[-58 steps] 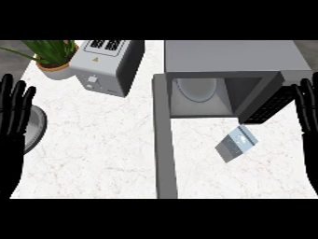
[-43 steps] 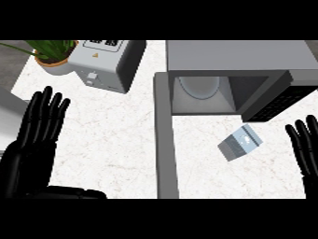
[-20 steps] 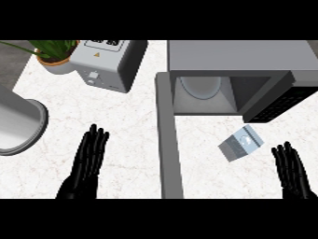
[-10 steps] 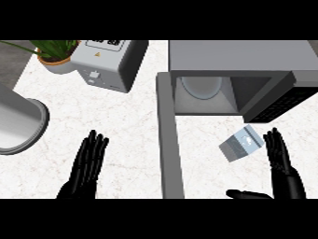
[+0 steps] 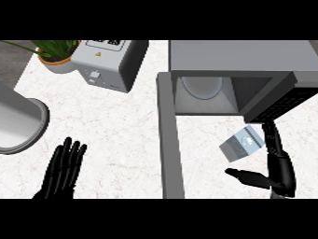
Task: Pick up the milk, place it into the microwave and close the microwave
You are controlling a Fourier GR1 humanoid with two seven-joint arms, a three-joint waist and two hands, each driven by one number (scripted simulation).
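Right hand spread, fingers straight, thumb out, just beside milk, not gripping; carton standing upright on counter before open microwave; probably light, stiff, smooth-sided; best grasped across narrow faces.

Milk carton is standing upright on counter before open microwave. Right hand is sitting just beside it, fingers straight, thumb out. Left hand is resting open near front edge.
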